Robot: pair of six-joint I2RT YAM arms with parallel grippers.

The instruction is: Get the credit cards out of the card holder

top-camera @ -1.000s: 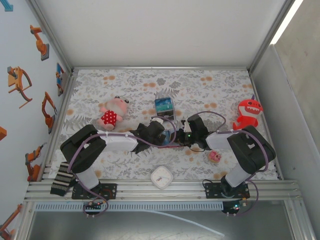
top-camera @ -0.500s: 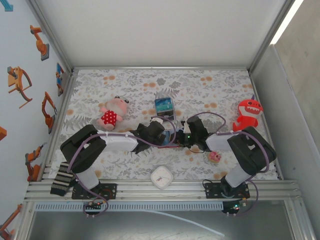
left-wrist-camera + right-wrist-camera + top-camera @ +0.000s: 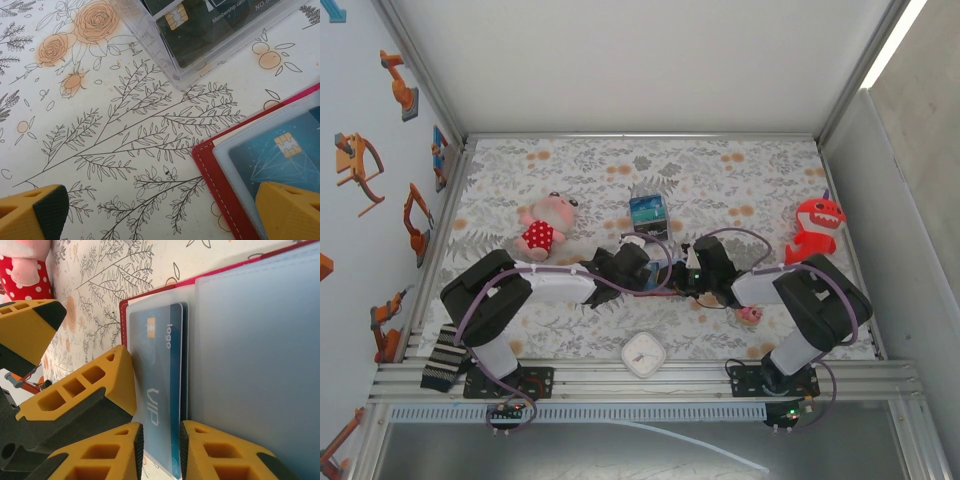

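Note:
The dark-red card holder (image 3: 150,292) lies open on the flowered cloth, its clear pockets facing up. A teal credit card (image 3: 160,365) marked VIP sits in the left pocket, its near end sticking out. My right gripper (image 3: 161,440) is still slightly open around that near end, one pad on each side. My left gripper (image 3: 160,212) is wide open. Its right finger (image 3: 287,210) rests over the card holder (image 3: 220,180) and the card (image 3: 280,155), and its left finger is over bare cloth. In the top view both grippers (image 3: 667,272) meet at the table's centre and hide the holder.
A clear plastic box (image 3: 648,212) of cards stands just behind the grippers, close to the holder's far corner (image 3: 215,35). A pink plush (image 3: 545,228) lies at the left and a red shark toy (image 3: 815,225) at the right. A white clock (image 3: 644,353) and a small pink toy (image 3: 750,314) lie near the front.
The right wrist has edged a little to the left, closer to the left gripper. The left arm has stayed still.

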